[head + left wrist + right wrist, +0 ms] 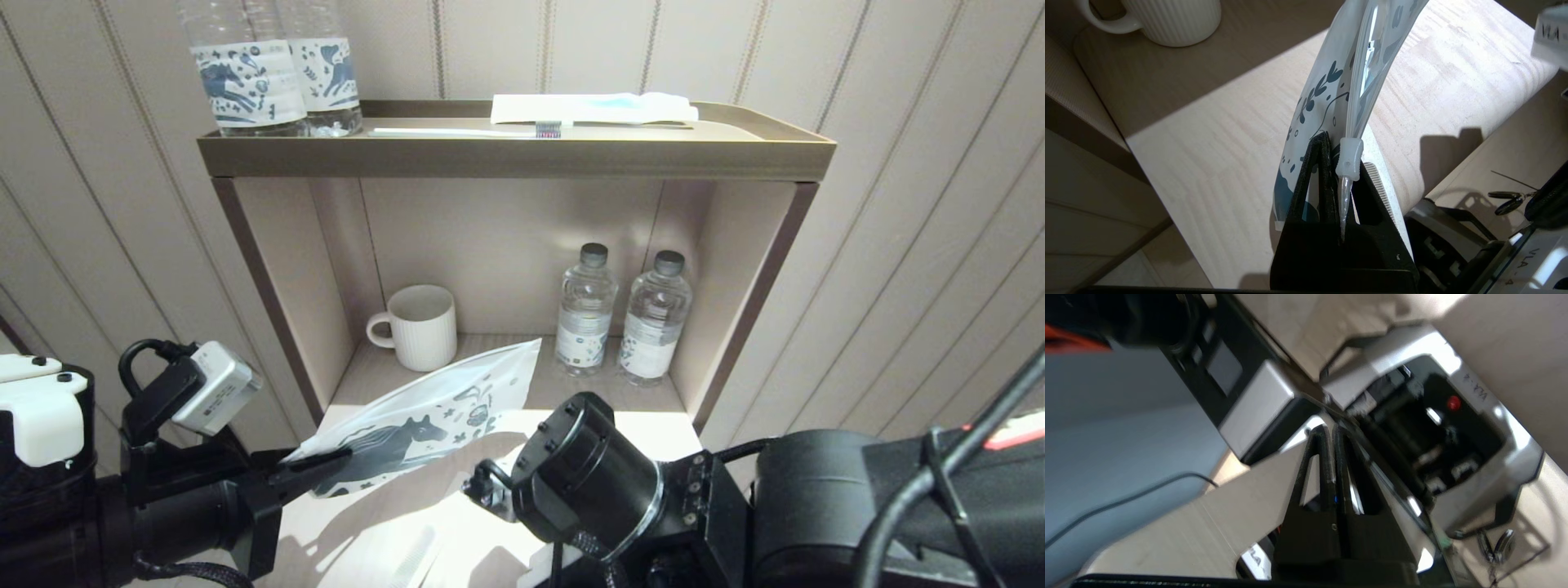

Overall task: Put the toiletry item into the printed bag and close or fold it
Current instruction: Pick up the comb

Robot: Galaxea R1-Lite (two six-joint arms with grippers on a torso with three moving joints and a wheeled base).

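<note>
Left gripper pinched on the near end of the printed bag, fingers clamping the pouch wall right beside its white zip slider. Bag lifted off the tabletop at a slant, far corner reaching toward the lower shelf, zip mouth gaping slightly along its upper edge. White comb flat on the tabletop below the bag, outside it, near the front edge; toothed edge also peeking out just behind the left fingers. Right gripper pressed together on nothing, low at the table's front edge, its bulky black wrist looming between the head camera and the right half of the table. Further back, on the lower shelf: ribbed mug, two water bottles. On the top tray: two labelled bottles, toothbrush, wrapped packet.
</note>
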